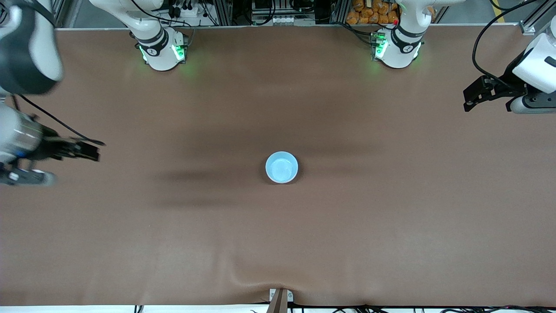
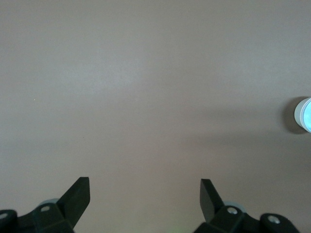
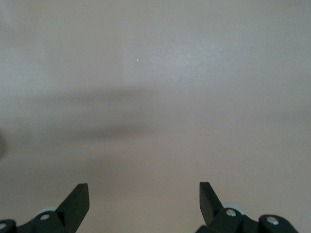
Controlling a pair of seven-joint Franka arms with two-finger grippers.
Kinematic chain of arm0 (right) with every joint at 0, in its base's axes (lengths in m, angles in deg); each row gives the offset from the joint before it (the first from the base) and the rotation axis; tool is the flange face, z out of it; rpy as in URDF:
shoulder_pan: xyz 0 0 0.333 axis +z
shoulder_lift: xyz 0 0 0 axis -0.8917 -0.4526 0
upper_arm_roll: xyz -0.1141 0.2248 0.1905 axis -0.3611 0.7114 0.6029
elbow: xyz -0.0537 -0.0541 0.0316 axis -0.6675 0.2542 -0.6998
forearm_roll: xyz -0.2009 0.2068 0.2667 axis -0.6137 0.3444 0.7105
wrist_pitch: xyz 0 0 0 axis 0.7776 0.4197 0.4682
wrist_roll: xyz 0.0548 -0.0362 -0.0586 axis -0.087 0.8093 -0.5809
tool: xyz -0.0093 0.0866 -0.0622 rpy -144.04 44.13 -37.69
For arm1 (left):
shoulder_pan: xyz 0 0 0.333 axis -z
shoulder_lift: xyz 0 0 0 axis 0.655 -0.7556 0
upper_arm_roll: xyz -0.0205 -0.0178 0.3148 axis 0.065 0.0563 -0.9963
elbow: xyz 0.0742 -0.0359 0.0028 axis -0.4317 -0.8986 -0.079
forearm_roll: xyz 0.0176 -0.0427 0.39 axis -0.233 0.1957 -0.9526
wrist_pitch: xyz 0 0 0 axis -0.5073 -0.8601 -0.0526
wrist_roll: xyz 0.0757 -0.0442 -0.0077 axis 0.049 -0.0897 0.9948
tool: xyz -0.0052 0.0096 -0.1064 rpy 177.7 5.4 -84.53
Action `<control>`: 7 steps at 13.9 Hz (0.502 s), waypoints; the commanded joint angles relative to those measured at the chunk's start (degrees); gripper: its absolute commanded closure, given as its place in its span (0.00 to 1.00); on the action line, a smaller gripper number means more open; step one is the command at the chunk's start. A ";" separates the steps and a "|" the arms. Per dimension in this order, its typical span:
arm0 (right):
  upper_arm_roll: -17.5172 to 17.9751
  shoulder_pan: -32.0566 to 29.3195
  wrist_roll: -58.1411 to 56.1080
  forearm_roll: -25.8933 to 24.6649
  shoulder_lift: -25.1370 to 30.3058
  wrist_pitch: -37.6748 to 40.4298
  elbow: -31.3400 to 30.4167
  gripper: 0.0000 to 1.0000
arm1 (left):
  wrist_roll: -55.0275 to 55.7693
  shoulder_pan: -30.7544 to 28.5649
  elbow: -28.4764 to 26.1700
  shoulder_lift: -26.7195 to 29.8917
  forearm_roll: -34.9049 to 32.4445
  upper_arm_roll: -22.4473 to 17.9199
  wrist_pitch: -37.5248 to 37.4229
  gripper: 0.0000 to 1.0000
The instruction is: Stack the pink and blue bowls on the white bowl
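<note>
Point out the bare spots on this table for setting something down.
Only the blue bowl stands mid-table. The brown cloth is bare between it and the front edge, toward the arm bases, and toward both ends, where the open left gripper and right gripper hover.

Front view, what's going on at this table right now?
Nothing is being handled at the moment. A single stack of bowls with the blue bowl on top sits in the middle of the brown table; from above, only the blue one shows, so the bowls under it cannot be made out. The left gripper is open and empty over the left arm's end of the table. The right gripper is open and empty over the right arm's end. Neither touches the stack.
</note>
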 commanded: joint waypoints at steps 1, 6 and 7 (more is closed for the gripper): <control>-1.66 1.54 1.79 1.65 9.24 -3.32 -10.18 0.00 | -1.18 -0.19 -0.50 1.20 1.12 -0.07 -1.39 0.00; -1.40 1.01 0.23 1.65 13.47 -3.77 -14.76 0.00 | -1.27 -0.28 -0.50 1.20 1.12 -0.07 -1.39 0.00; -1.49 1.19 -0.21 1.65 15.05 -4.21 -16.17 0.00 | -1.27 -0.37 -0.50 1.20 1.12 -0.07 -1.48 0.00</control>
